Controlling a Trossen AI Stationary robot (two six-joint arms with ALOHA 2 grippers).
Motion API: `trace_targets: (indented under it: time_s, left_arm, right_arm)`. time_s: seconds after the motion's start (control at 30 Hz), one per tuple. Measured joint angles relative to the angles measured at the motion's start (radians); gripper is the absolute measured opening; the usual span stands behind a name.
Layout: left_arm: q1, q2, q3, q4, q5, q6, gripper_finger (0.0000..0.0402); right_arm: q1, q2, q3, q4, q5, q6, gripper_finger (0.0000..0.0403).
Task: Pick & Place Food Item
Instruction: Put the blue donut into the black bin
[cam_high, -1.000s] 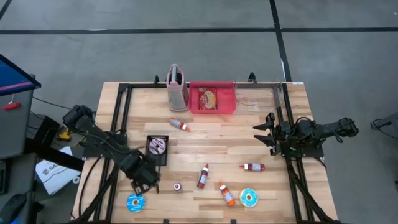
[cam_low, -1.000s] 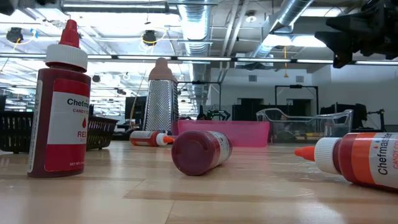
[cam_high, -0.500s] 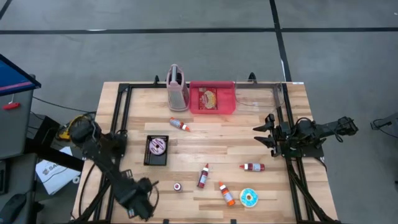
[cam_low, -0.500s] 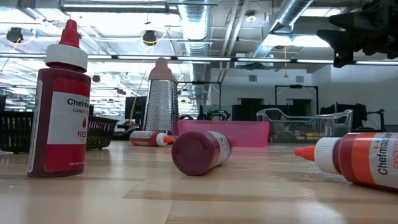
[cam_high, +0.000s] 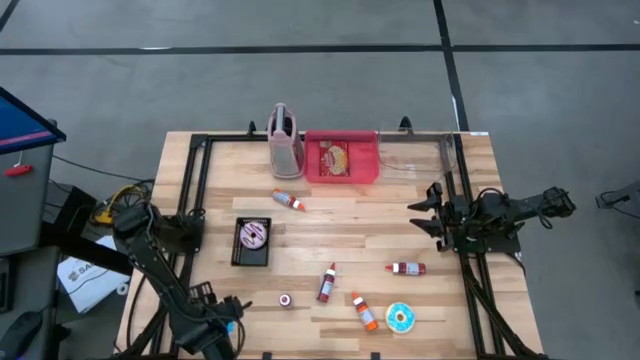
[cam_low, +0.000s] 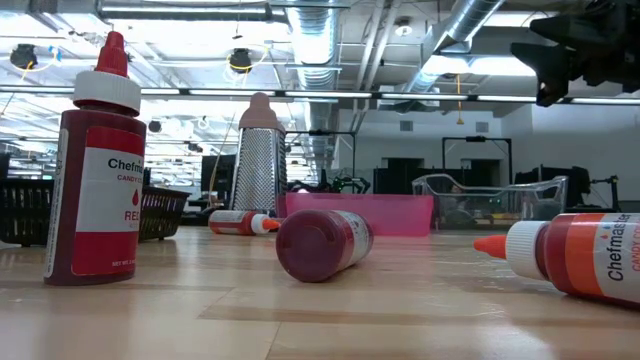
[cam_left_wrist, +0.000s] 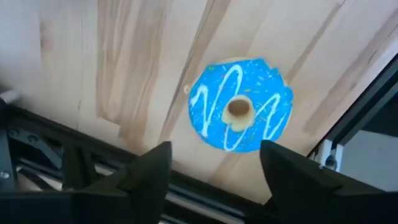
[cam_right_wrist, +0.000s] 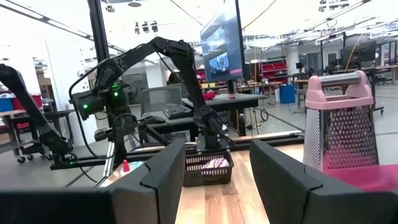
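Note:
A blue-iced doughnut (cam_left_wrist: 241, 104) with white zigzag lines lies flat on the wooden table near its near-left corner, beside the black frame rail. My left gripper (cam_left_wrist: 214, 149) hangs above it, pointing down, open, with a finger to either side and clear of it. In the high view the left gripper (cam_high: 215, 332) covers the doughnut. My right gripper (cam_high: 425, 210) waits open at the table's right edge, pointing level toward the left. A black basket (cam_high: 252, 241) left of centre holds a pink-iced doughnut.
A pink tray (cam_high: 341, 158) with food and a grater (cam_high: 285, 140) stand at the far edge. Red sauce bottles (cam_high: 327, 283) (cam_high: 406, 268) (cam_high: 364, 311) (cam_high: 288, 199) lie about the middle. A teal doughnut (cam_high: 401, 318) lies near right. Black frame rails (cam_high: 193, 190) edge the table.
My left gripper has gone from beside the black basket toward the table's near edge and sunk a little. It now hangs over the blue doughnut, which it hides in the high view. The doughnut has stayed where it was.

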Motion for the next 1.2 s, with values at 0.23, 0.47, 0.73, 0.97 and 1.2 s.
trace_targets:
  time_s: [0.23,0.47,0.73,0.97,1.2]
  left_arm:
    - [0.0,0.0,-0.009,0.007,-0.055,-0.001,0.0292]
    - [0.003,0.0,-0.085,0.113,-0.043,-0.003,0.0291]
    - [-0.003,0.0,-0.135,0.112,-0.042,-0.018,0.029]
    - [-0.014,0.0,-0.146,0.127,-0.031,-0.043,0.0289]
    - [-0.025,0.0,-0.146,0.137,-0.034,-0.076,0.0289]
  right_arm:
    - [0.021,0.0,0.0,-0.001,0.0,-0.014,0.0175]
    - [0.02,0.0,0.0,-0.002,0.0,-0.016,0.0175]
    - [0.02,0.0,0.0,-0.002,0.0,-0.012,0.0175]
    - [0.02,0.0,0.0,-0.002,0.0,-0.009,0.0175]
    - [0.02,0.0,0.0,-0.003,-0.004,-0.009,0.0175]
